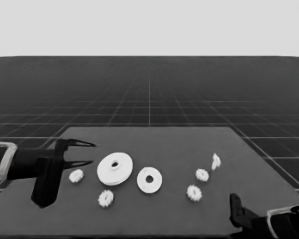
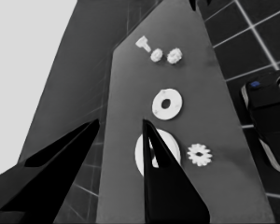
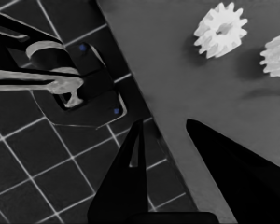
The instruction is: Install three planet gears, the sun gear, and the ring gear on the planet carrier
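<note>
Nothing is held by the right gripper [image 1: 235, 203], parked with fingers spread at the table's near corner, nor by the spread left gripper [image 1: 84, 153]; beyond its fingertips three small white toothed gears [image 1: 105, 198], the smaller flat white round part [image 1: 149, 180] and the larger hubbed white round part [image 1: 114, 169] are seen lying apart, unassembled.

larger round part [image 2: 170, 147] partly behind left fingers [image 2: 165, 182]; one gear [image 3: 276, 55] cut by edge

Dark table [image 1: 154, 209] — two round parts, four gears, thin piece.
</note>
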`<control>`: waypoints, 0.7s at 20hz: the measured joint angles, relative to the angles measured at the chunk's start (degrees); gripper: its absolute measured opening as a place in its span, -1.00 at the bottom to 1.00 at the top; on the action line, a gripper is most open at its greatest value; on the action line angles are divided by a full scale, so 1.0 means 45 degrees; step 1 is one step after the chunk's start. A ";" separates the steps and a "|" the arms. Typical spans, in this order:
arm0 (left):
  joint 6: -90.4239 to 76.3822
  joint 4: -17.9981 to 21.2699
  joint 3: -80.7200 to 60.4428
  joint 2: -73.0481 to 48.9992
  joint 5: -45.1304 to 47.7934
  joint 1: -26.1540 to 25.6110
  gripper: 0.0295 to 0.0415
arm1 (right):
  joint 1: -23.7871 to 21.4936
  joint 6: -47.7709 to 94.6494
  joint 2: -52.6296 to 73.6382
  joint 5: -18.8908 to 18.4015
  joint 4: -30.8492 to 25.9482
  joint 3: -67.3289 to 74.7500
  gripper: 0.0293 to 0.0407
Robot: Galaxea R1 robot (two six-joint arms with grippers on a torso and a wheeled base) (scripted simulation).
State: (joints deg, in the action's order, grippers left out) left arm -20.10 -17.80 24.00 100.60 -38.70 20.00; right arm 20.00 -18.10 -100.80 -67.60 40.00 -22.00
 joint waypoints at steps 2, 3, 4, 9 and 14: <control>0.0020 0.0556 -0.0545 -0.0022 -0.0377 -0.0569 -0.98 | 0.0429 0.0025 -0.0102 0.0172 -0.0567 0.0375 -0.74; 0.0012 0.0329 -0.0320 -0.0017 -0.0226 -0.0366 -0.69 | 0.0278 0.0015 -0.0058 0.0099 -0.0334 0.0200 -0.23; 0.0007 0.0196 -0.0190 -0.0014 -0.0138 -0.0249 -0.15 | 0.0191 0.0009 -0.0033 0.0057 -0.0198 0.0100 0.32; 2.2019 -0.0682 0.4413 0.7995 -1.1880 -0.4770 0.60 | 0.0079 0.0001 -0.0001 0.0001 -0.0019 -0.0027 0.61; 2.2979 0.1072 0.6574 0.8314 -1.1138 -0.4902 0.49 | 0.0072 0.0000 0.0001 -0.0003 -0.0007 -0.0035 0.61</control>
State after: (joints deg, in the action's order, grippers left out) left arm 83.31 -12.98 53.58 138.01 -88.82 -2.06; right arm 20.32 -18.10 -100.80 -67.61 39.97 -22.16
